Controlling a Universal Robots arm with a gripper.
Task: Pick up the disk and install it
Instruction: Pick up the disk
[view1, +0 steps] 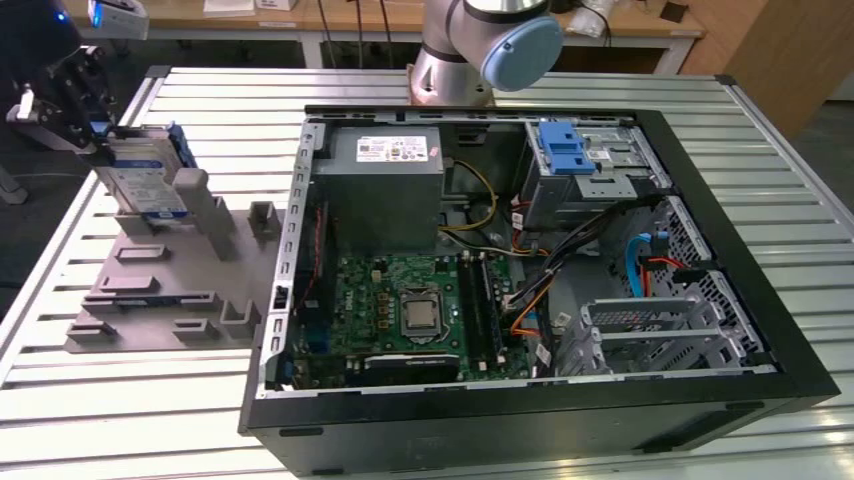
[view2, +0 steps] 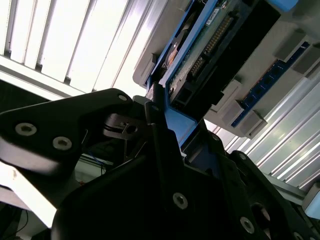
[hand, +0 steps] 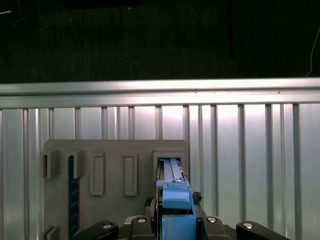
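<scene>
The disk (view1: 142, 178), silver with a white-and-blue label and blue rails, stands tilted on edge over the grey fixture plate (view1: 160, 300) at the exterior view's left. Its lower end is at a raised holder on that plate; I cannot tell whether it still sits in the slot. My gripper (view1: 104, 148) comes down on the disk's upper end and is shut on its blue rail. In the first wrist view the blue rail (hand: 175, 197) runs from the gripper (hand: 175, 222) toward the holder slot (hand: 170, 162). In the second wrist view, the black fingers (view2: 155, 115) clamp the blue carrier (view2: 177, 125).
An open computer case (view1: 747, 300) lies on the slatted metal table, to the right of the fixture in the exterior view. Inside are a grey power supply (view1: 387, 165), a motherboard (view1: 414, 305) and a metal drive cage with a blue latch (view1: 577, 152). The arm's base (view1: 467, 50) stands behind the case.
</scene>
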